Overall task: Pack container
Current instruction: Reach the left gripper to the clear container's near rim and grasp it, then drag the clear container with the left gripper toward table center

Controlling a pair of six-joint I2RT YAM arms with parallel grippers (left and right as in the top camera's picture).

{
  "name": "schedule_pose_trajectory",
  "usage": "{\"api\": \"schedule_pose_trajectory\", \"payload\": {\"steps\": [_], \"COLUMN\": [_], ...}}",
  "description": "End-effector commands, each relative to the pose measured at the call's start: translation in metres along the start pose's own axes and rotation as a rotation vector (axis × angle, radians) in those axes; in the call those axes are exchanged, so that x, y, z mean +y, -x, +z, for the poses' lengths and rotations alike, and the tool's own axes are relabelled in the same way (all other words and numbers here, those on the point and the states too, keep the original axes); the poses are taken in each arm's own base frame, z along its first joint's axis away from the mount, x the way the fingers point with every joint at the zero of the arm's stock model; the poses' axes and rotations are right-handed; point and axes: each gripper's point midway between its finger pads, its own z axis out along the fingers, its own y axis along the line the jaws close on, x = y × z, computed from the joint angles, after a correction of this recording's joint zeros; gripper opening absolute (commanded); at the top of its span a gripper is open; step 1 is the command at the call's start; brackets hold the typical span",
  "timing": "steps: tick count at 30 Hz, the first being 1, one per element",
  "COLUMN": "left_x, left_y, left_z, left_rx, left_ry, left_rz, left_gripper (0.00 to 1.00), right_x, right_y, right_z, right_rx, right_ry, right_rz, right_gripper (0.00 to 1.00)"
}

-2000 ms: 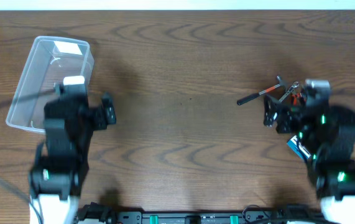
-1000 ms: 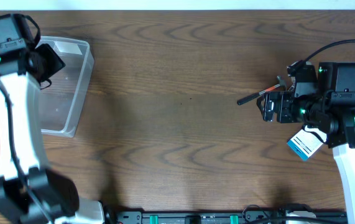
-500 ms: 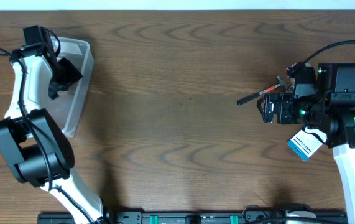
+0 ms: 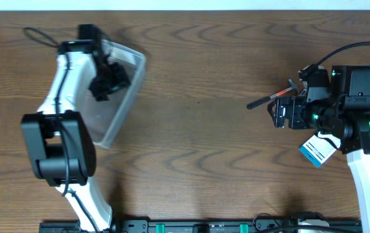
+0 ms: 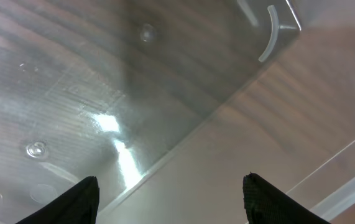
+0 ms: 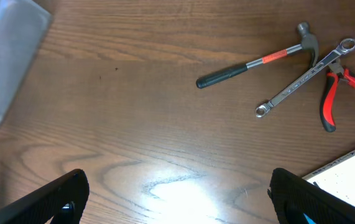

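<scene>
The container [image 4: 116,116] lay askew at the far left of the tabletop [image 4: 197,129], one corner swung toward the centre, with the left arm reaching over it. The left end effector [image 5: 168,200] was partly open and pinched nothing. Its wrist view looked down through the clear floor and along one wall, but whether a finger touched the plastic could not be told. The right end effector [image 6: 178,202] was spread and also empty, poised over bare wood. The hammer [image 6: 255,63], wrench [image 6: 304,78] and pliers [image 6: 326,99] lay close together beyond it, the wrench just beside the pliers, all well apart from the tub.

The main hazard was probably the tub itself. It looked light and smooth, so any push or closing on a thin wall could make it skate or pivot, or flex out from between the fingers, and the opening would end up away from where the tools must go. Clear plastic also made the wall hard to judge, so a finger could catch the rim. On the right, closing on the crowded tools risked nudging a neighbour or catching two at once. The hammer, if taken by its handle, would likely sag toward its head and could slip during the long carry.
</scene>
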Motion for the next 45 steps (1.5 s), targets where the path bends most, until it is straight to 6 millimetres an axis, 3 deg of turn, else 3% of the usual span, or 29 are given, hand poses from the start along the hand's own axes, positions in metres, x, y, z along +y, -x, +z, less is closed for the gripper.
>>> {"api": "schedule_pose_trajectory", "payload": {"steps": [1, 6, 11, 15, 18, 21, 26, 29, 33, 36, 38, 40, 45], "left_x": [-0.032, -0.064, -0.077, -0.087, -0.089, -0.079, -0.048, -0.022, 0.033, 0.077, 0.109, 0.13, 0.155], "left_y": [-0.025, -0.073, -0.125, -0.16, -0.164, -0.144, -0.086, -0.058, -0.038, -0.043, -0.06, -0.077, -0.105], "left_z": [0.007, 0.012, 0.01, 0.008, 0.009, 0.006, -0.038, -0.084, -0.147, -0.176, -0.183, -0.181, -0.155], "left_rx": [0.063, 0.162, 0.282, 0.356, 0.34, 0.249, -0.002, -0.146, -0.308, -0.347, -0.305, -0.234, -0.089], "left_ry": [-0.015, 0.021, 0.083, 0.111, 0.142, 0.226, 0.345, 0.312, 0.264, 0.265, 0.304, 0.345, 0.392], "left_rz": [0.105, 0.221, 0.32, 0.501, 0.557, 0.568, 0.368, 0.15, -0.176, -0.379, -0.527, -0.619, -0.697], "left_gripper": [0.67, 0.67, 0.67, 0.67, 0.67, 0.67, 0.67, 0.66, 0.62, 0.61, 0.61, 0.61, 0.68], "right_x": [0.001, 0.001, 0.001, 0.0, 0.0, 0.0, 0.0, 0.0, 0.0, 0.0, 0.0, 0.0, 0.0], "right_y": [0.007, 0.007, 0.008, 0.012, 0.015, 0.016, 0.015, 0.015, 0.015, 0.014, 0.013, 0.013, 0.014], "right_z": [-0.005, -0.005, -0.005, -0.005, -0.005, -0.005, -0.005, -0.005, -0.005, -0.005, -0.005, -0.005, -0.005], "right_rx": [-0.024, -0.024, -0.025, -0.042, -0.054, -0.056, -0.055, -0.056, -0.055, -0.051, -0.048, -0.048, -0.048], "right_ry": [-0.004, -0.004, -0.004, -0.011, -0.011, -0.011, -0.012, -0.012, -0.011, -0.012, -0.012, -0.012, -0.012], "right_rz": [-0.023, -0.031, -0.05, -0.059, -0.062, -0.076, -0.092, -0.092, -0.097, -0.11, -0.115, -0.115, -0.115], "right_gripper": [0.96, 0.96, 0.96, 0.97, 0.97, 0.98, 0.98, 0.98, 0.99, 0.99, 0.99, 0.99, 0.99]}}
